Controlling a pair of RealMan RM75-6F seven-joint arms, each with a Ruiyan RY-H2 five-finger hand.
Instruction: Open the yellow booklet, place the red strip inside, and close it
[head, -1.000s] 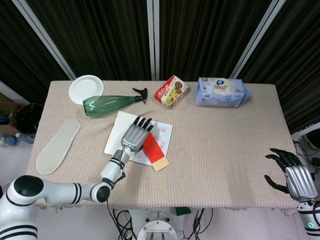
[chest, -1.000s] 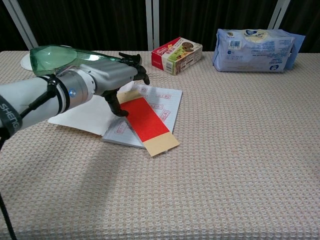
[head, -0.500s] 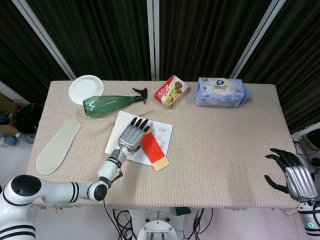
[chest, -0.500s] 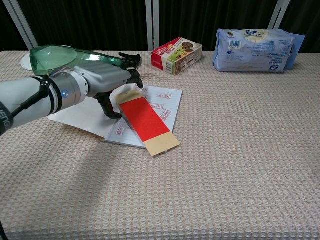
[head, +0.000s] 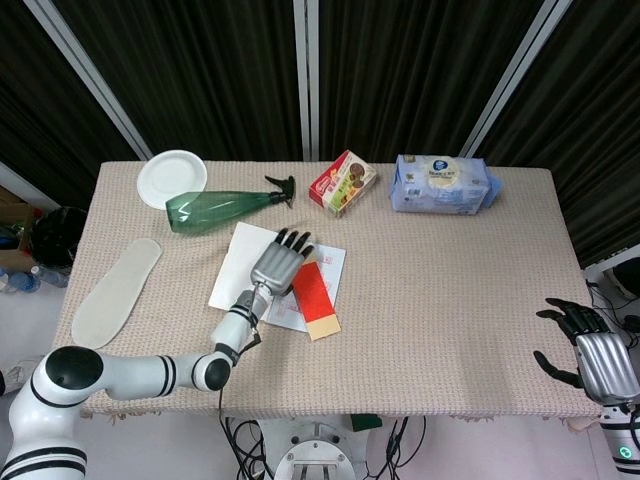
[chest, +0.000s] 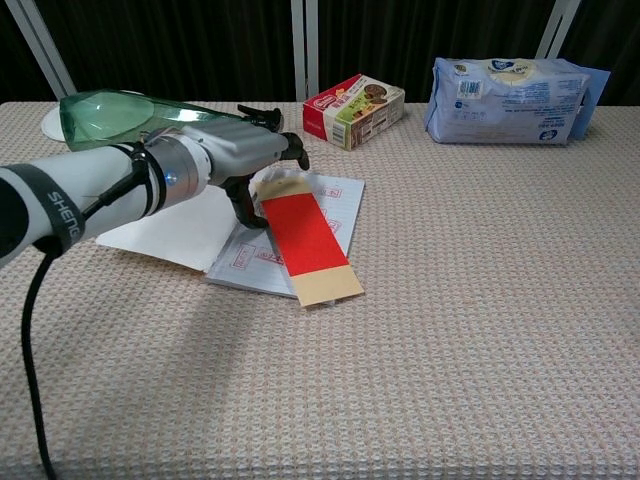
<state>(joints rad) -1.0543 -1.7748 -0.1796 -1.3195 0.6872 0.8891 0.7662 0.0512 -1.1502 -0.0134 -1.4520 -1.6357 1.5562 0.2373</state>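
The left arm's (chest: 85, 200) black band reads "SHENG"; other print is illegible.

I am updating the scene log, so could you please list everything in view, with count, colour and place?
booklet: one, open with white pages showing, left of table centre.
red strip: one, red with tan ends, on the booklet's right page, its near end past the page edge.
spray bottle: one, green, lying behind the booklet.
plate: one, white, far left corner.
insole: one, pale grey, left edge.
snack box: one, red and green, back centre.
tissue pack: one, blue, back right.
table: one, beige cloth.
left hand: just left of the strip's far end.
right hand: open, beyond the table's near right corner.
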